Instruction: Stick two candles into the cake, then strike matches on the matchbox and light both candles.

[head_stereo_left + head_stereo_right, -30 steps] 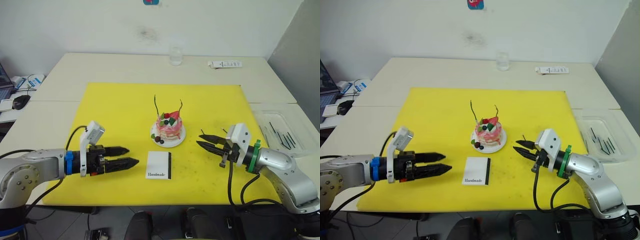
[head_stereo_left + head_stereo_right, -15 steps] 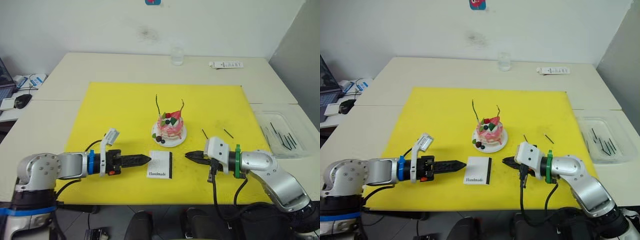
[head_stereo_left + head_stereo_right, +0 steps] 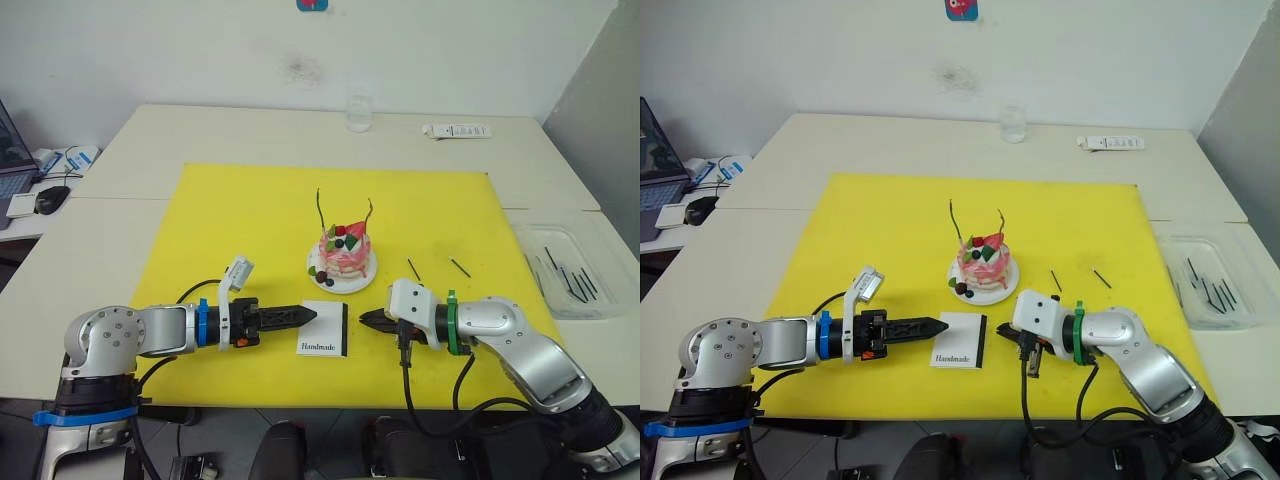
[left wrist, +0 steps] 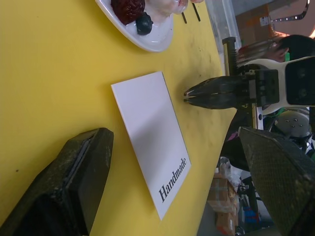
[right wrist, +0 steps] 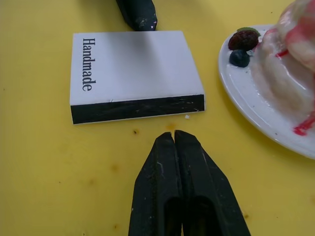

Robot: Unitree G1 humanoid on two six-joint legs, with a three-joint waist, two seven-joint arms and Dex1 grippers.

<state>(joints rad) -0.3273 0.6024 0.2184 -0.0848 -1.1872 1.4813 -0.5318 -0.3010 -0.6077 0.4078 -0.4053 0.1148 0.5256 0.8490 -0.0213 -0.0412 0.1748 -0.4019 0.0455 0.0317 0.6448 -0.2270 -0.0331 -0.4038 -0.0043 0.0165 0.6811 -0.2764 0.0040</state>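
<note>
**Spotter:** What have you got on the bench right now?

**Operator:** I see a yellow mat spread across it. The matchbox lies flat near the mat's front edge, "Handmade" face up, its black strip on the side toward my right arm. The cake sits on its small white plate just behind the box, and both candles stand upright in its top, one toward each side of the strawberry.

**Spotter:** And the end effectors?

**Operator:** My left end effector is low at the matchbox's left edge. In the left wrist view its two fingers are spread wide, nothing between them. My right end effector points at the strip side of the box, just short of it. Its fingers are pressed together with nothing held.

**Spotter:** Containers?

**Operator:** There's a clear plastic tray on the bench off the mat's right edge, well apart from the cake. It holds several thin dark sticks lying loose; I take them for matches, though I can't count them surely. Two more matches lie on the mat itself, between cake and tray. A small clear glass stands at the far side of the bench; I can't tell whether anything is in it. Beside it, toward the right, lies a narrow white box with dark print.
</note>
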